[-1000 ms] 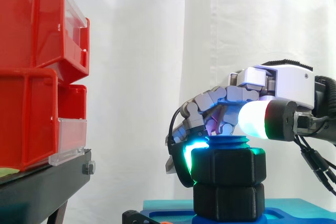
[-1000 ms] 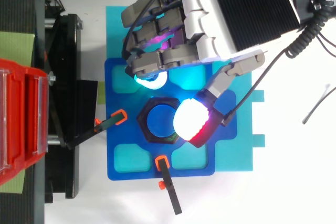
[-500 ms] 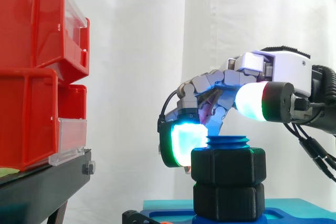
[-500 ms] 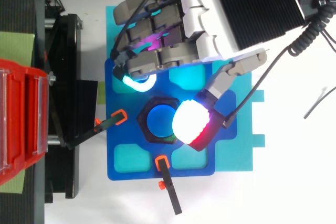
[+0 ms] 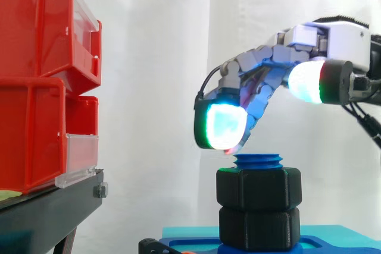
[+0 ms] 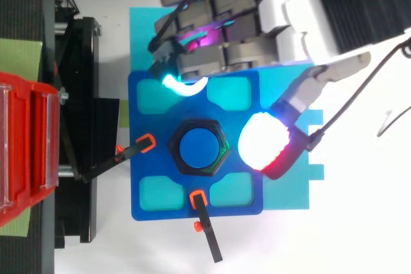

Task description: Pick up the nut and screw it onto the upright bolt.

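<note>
- Hand [image 5: 333, 37] hangs above the work with its fingers loosely spread and nothing between them; the glowing fingertip [image 5: 221, 126] is just above the bolt's top and clear of it.
- Your black nut [image 5: 259, 188] is not loose in the scene: it sits on the upright blue bolt [image 5: 258, 160], with a short run of thread showing above it.
- Under it lies a lower hex block [image 5: 259, 227] (whether that is a second nut or the bolt's own base, I cannot tell).
- The relation to watch is that the bolt's long axis stands vertical, and the nut lies below the hand, toward the fingertips, not under the palm.
- From above, the nut [image 6: 197, 147] sits between the two pads: the fingers [image 6: 212, 30] lie toward the view's top edge and the thumb pad [image 6: 264, 145] is just beside the nut's right flank, neither touching it.
- If you judge that more turns are needed, come straight down along that axis so the pads land on opposite flats.
- The blue fixture plate [image 6: 138, 165] carries the bolt; the red bins [image 5: 36, 87] stand well apart.
</note>
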`<control>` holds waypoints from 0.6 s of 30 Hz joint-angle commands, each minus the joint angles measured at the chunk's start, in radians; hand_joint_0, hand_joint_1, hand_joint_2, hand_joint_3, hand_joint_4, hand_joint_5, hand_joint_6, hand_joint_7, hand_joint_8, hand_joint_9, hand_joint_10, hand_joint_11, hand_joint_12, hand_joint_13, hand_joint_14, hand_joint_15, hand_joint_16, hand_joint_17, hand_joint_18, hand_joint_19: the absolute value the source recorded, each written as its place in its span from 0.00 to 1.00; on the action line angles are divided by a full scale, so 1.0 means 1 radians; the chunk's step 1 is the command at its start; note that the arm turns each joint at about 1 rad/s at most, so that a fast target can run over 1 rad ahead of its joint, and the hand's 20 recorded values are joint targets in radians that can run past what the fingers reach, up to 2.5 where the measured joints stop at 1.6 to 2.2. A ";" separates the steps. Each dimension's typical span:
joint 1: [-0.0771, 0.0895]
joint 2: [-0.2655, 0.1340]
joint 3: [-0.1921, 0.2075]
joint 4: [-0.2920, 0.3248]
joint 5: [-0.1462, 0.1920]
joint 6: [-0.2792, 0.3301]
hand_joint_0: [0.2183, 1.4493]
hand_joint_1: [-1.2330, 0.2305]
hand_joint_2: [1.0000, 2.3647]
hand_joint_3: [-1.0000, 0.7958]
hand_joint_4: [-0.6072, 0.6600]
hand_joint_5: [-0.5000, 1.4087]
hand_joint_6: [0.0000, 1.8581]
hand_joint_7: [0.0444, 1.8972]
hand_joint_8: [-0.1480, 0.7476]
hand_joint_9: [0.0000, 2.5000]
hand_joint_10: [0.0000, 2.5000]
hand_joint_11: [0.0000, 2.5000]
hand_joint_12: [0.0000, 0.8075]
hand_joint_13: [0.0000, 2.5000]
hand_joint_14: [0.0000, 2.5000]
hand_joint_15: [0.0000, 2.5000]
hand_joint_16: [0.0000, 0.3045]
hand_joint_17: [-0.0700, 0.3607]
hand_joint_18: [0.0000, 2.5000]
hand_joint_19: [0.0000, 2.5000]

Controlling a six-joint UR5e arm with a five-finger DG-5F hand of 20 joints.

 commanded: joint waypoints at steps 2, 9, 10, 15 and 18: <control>-0.007 0.044 -0.001 -0.144 0.021 -0.092 0.25 0.74 0.00 0.28 0.69 0.22 0.27 0.50 0.45 0.39 0.00 0.00 0.33 0.28 0.00 0.00 0.11 0.33 0.20 0.07; 0.003 0.145 -0.024 -0.377 0.140 -0.222 0.25 0.68 0.00 0.28 0.69 0.21 0.27 0.49 0.45 0.37 0.00 0.00 0.33 0.26 0.00 0.00 0.11 0.33 0.19 0.06; 0.005 0.158 -0.034 -0.381 0.148 -0.222 0.25 0.68 0.00 0.28 0.69 0.21 0.27 0.49 0.45 0.37 0.00 0.00 0.33 0.26 0.00 0.00 0.11 0.33 0.19 0.06; 0.017 0.276 -0.195 -0.340 0.225 -0.219 0.24 0.67 0.00 0.28 0.68 0.21 0.27 0.47 0.45 0.37 0.00 0.00 0.34 0.24 0.00 0.00 0.11 0.34 0.18 0.06; 0.028 0.348 -0.301 -0.251 0.278 -0.192 0.25 0.63 0.00 0.28 0.69 0.21 0.27 0.47 0.44 0.36 0.00 0.00 0.34 0.24 0.00 0.00 0.11 0.34 0.17 0.05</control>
